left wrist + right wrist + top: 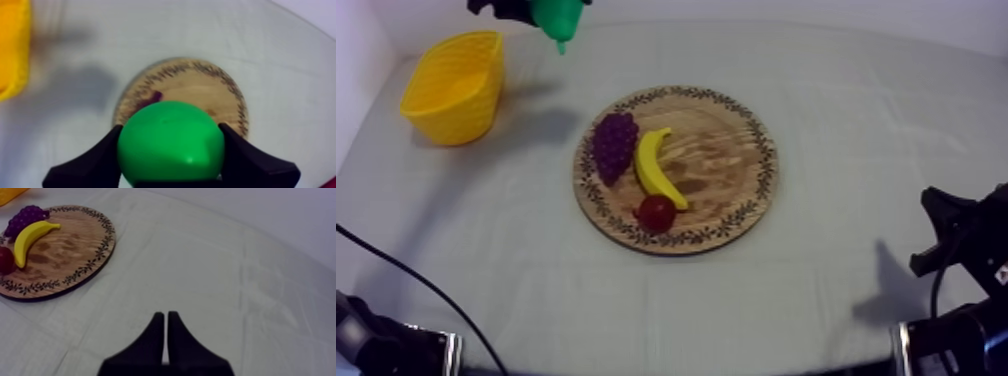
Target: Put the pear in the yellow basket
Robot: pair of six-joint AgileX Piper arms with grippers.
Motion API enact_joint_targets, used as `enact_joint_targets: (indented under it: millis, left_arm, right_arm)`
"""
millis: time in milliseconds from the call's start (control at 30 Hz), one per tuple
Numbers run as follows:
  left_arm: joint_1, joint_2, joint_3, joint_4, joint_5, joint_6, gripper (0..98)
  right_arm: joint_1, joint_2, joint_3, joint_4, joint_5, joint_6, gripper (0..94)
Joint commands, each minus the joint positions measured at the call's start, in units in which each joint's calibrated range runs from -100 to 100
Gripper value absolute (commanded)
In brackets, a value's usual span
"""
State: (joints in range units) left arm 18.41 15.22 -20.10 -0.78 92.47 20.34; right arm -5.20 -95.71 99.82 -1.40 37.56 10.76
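- Your left gripper (170,134) is closed round the green pear (170,150), one black finger on each side, and holds it up in the air.
- The pear hangs thin end down, close to the yellow basket (454,85) on the side facing the wooden board (726,170), not over it yet.
- I think you have open room: nothing is between the pear and the basket.
- Far from the basket, your right gripper (165,320) has its fingers pressed together on nothing.

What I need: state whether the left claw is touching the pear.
Touching. In the left wrist view the left claw is shut on the pear, both black fingers pressed against its sides, no gap.
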Motion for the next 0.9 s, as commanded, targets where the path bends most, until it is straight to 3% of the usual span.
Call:
enact_joint_targets:
  millis: [0, 467, 867]
  left_arm:
    - [-3.74, -0.68, 1.47, -0.23, -0.04, -0.57, 46.9]
    - [-15.87, -5.01, 3.48, -2.02, 1.77, -3.99, 46.6]
    - [-20.19, -2.56, 1.24, -2.22, 2.08, -5.18, 46.7]
  right_arm:
    - [0.00, -0.04, -0.05, 0.01, 0.02, -0.04, 0.4]
    - [0.00, -0.04, -0.05, 0.01, 0.02, -0.04, 0.4]
    - [0.00, -0.04, -0.05, 0.01, 0.02, -0.04, 0.4]
